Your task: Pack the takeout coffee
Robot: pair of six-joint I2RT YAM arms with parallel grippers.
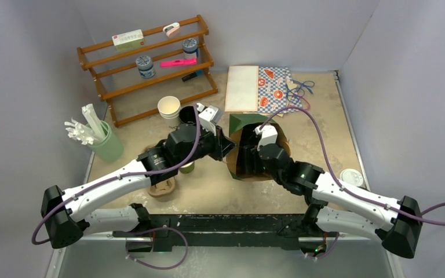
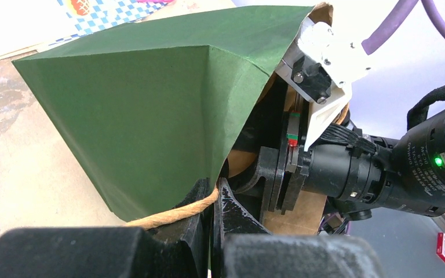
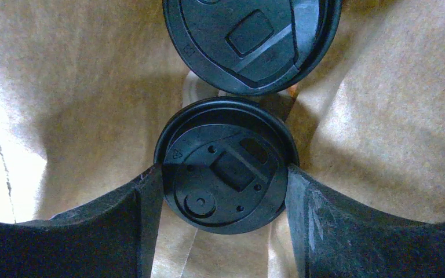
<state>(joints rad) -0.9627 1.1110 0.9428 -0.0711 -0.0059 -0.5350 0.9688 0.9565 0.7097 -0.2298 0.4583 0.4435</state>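
Note:
The takeout coffee [image 3: 226, 168] shows only as a round black sip lid, seen from above inside the brown-lined bag. My right gripper [image 3: 225, 191] is down in the bag, with a finger against each side of that lid. A second black-lidded cup [image 3: 249, 40] stands just beyond it in the bag. The dark green paper bag [image 1: 240, 123] stands at the table's middle and fills the left wrist view [image 2: 150, 104]. My left gripper [image 2: 215, 197] is shut on the bag's rim at its twine handle [image 2: 168, 214], holding the mouth open. The right gripper [image 1: 254, 153] is sunk in the bag's mouth.
A wooden rack [image 1: 150, 63] stands at the back left, with a white paper cup [image 1: 168, 108] and a black cup [image 1: 188, 116] in front of it. A green holder of white cutlery [image 1: 107, 145] is at the left. A white lid [image 1: 352, 176] lies at the right. A patterned cloth [image 1: 275, 87] lies behind the bag.

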